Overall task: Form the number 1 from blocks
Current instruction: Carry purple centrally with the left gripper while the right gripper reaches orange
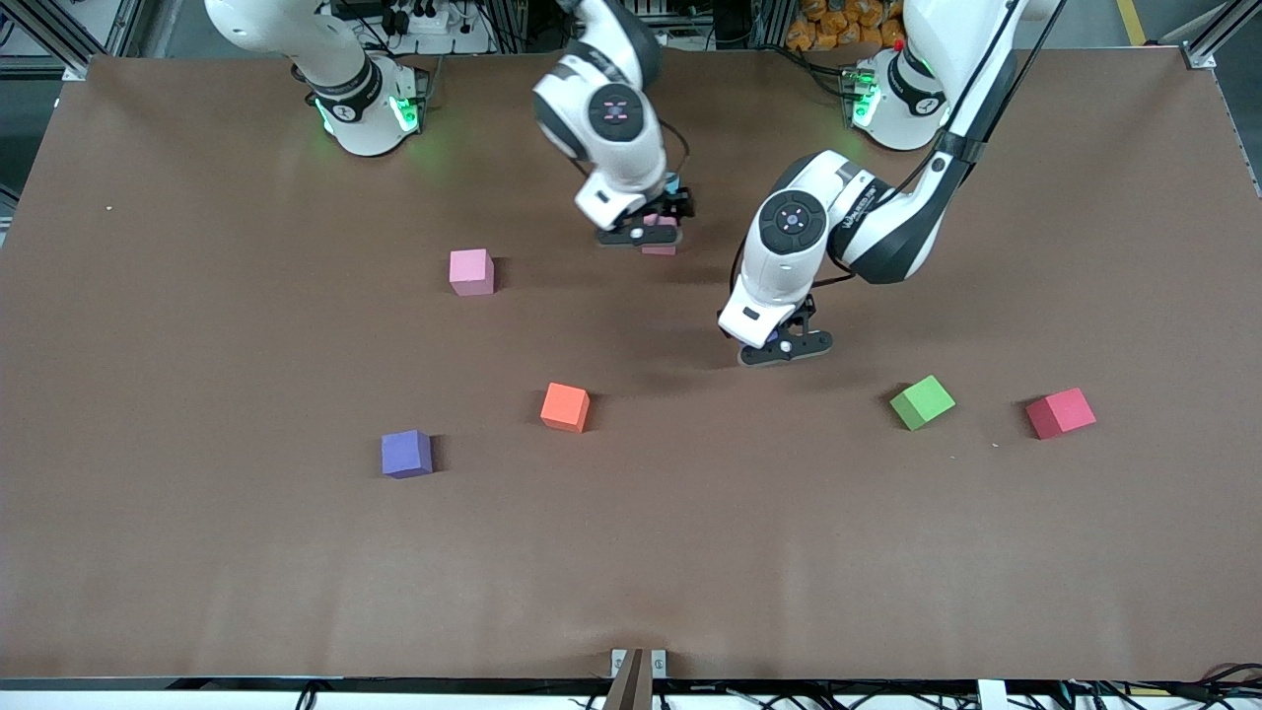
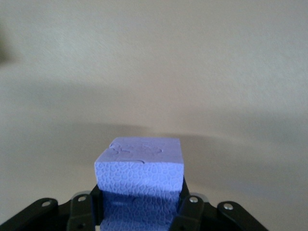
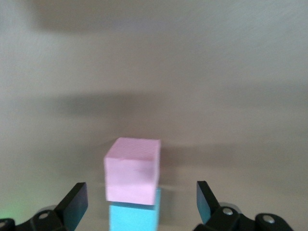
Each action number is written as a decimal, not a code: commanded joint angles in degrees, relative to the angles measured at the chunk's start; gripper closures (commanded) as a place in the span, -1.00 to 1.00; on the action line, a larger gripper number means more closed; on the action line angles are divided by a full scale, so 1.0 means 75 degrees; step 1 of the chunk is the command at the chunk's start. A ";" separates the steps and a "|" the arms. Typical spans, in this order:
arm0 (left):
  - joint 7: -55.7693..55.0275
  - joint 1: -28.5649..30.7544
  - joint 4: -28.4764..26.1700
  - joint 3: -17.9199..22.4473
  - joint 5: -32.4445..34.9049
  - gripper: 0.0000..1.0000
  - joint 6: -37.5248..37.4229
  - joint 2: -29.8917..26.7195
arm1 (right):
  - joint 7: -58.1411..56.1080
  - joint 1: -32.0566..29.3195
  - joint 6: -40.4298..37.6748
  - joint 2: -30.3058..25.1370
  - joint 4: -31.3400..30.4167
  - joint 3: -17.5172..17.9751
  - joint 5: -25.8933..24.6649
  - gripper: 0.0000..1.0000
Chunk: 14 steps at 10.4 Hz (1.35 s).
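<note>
Front view: desk as I watch it from my remote station, both arms reaching in from their bases.
Right gripper: high over a pink block and a light blue block at mid-desk, toward the bases.
Left gripper: in the air over bare desk, between the orange block and the green block.
Loose blocks: a second pink block toward the right arm's end; a purple block nearest the camera; a red cube beside the green one, toward the left arm's end.
Left wrist view: I see the left gripper with its jaws clamped on a held purple block.
Right wrist view: I see the right gripper with its jaws spread wide, clear of both sides of the pink block, which touches the light blue block; whether stacked or side by side I cannot tell.
</note>
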 commanded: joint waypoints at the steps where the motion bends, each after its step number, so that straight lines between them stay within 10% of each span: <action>1: 0.0149 -0.0369 -0.0043 -0.0203 -0.0181 1.00 -0.0115 -0.0060 | -0.0797 -0.1302 -0.0091 -0.0670 -0.0679 0.0376 -0.0064 -1.00; 6: 0.0055 -0.1413 0.0191 -0.0192 -0.1130 1.00 -0.0091 0.0338 | -0.3016 -0.3811 -0.0034 -0.0039 0.0080 0.0177 -0.0076 -1.00; 14: -0.0414 -0.2165 0.0191 -0.0121 -0.1154 1.00 0.0670 0.1018 | -0.2724 -0.3639 -0.0092 0.2293 0.2905 -0.0818 0.0030 -1.00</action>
